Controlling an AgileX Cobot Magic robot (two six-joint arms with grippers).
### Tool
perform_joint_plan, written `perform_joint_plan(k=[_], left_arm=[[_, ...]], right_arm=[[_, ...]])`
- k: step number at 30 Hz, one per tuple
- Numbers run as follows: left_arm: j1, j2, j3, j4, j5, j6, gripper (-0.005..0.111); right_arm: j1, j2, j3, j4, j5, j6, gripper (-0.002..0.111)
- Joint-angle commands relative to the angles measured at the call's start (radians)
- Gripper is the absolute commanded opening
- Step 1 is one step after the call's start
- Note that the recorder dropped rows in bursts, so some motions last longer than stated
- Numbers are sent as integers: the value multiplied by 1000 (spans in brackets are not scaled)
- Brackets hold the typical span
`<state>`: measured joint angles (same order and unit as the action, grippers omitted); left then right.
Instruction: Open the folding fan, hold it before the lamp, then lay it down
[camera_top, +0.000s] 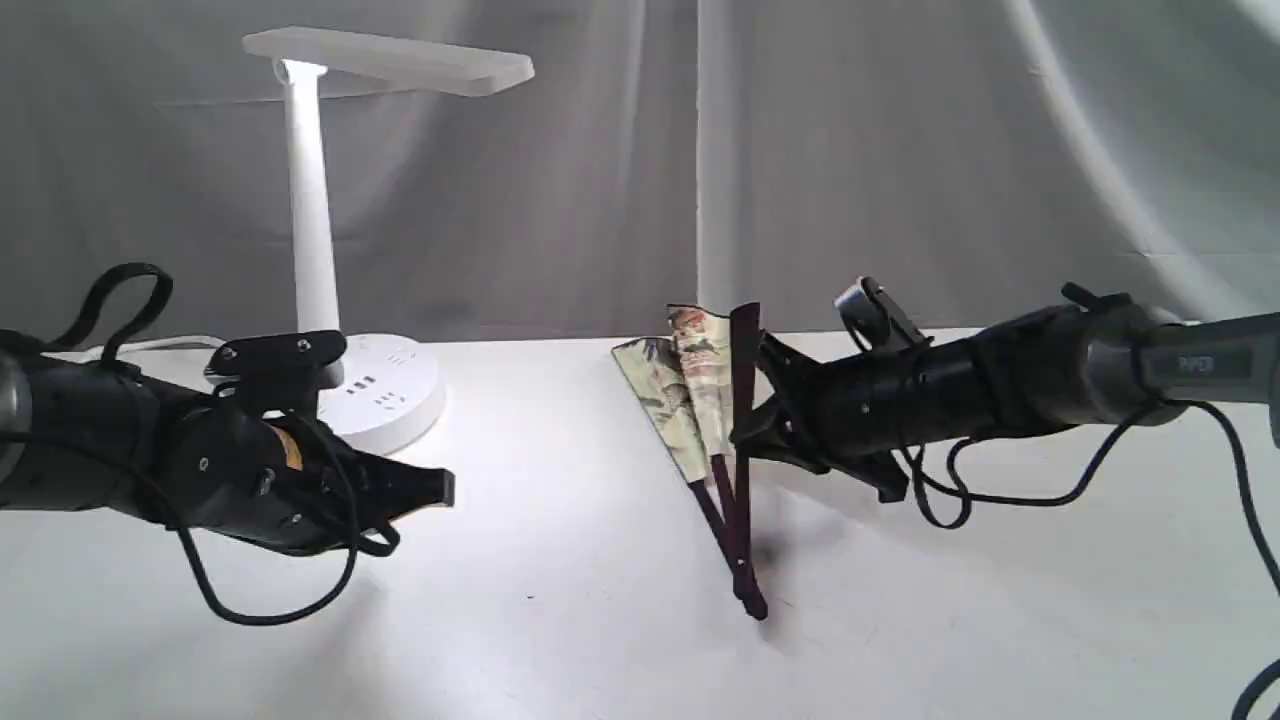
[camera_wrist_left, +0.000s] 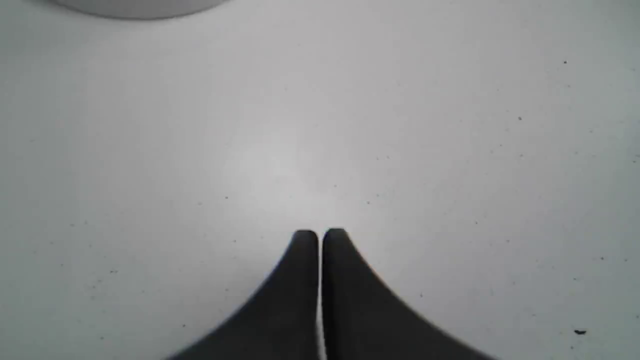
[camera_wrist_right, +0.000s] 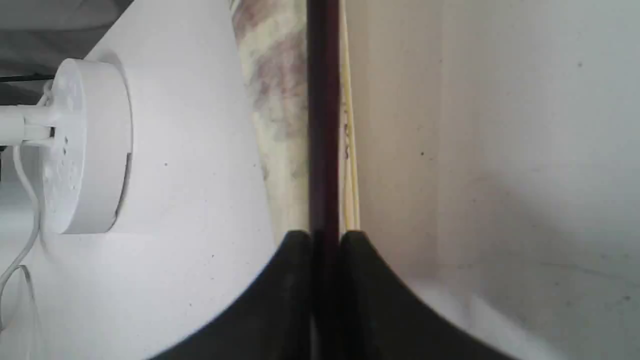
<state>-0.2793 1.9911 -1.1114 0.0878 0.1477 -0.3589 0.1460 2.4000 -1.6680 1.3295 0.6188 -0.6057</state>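
**Right jaws clamp a fan rib; left jaws shut on nothing**

Both pairs of jaws are closed. In the right wrist view the two black fingers (camera_wrist_right: 295, 280) press against either side of a dark maroon outer rib, so the right gripper (camera_top: 745, 420) holds the folding fan (camera_top: 700, 400) by that rib. In the left wrist view the left gripper (camera_wrist_left: 319, 235) has its fingertips together with only a hairline gap between them, and nothing lies between; beneath it is bare white table (camera_wrist_left: 450, 150).

In the exterior view the fan stands a little right of centre in the frame, partly spread. Its pivot end points down and rests on or just above the table near lower centre; contact cannot be told. The gripped rib runs nearly upright, while the other ribs and the painted cream leaf lean away to the left, opening a narrow wedge. The right arm reaches in from the right edge, roughly level.

The lamp (camera_top: 320, 200) stands in the upper left of the frame, its round base (camera_top: 390, 395) on the table, its slim post upright and its flat bar head stretching right. It is well apart from the fan. The left gripper hovers at lower left, in front of the lamp base, pointing right.
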Motion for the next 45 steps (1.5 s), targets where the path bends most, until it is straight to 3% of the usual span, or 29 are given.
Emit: perform_joint_plan(k=[1,6,13,27,33,40,45], left_arm=[[-4,-11,6,-1,-2,23,0],[-4,-11,6,-1,-2,23,0],[-4,-11,6,-1,11,25,0],[-4,-11,6,-46,13,25,0],[-4,-11,6,-102,46,58,0],[-66,-11,6,-153,167,341,0],[-142,-11,6,-71,282,280,0]], right_arm=[[-8,1,2,6,9,-14,0],[-9,1,2,50,59,-35,0],[-34,1,2,344,286,-183,0],[-98,1,2,408,602,-232,0],[-102,1,2,409,602,-232,0],[-102,1,2,409,602,-232,0],[-102,1,2,409,602,-266,0]])
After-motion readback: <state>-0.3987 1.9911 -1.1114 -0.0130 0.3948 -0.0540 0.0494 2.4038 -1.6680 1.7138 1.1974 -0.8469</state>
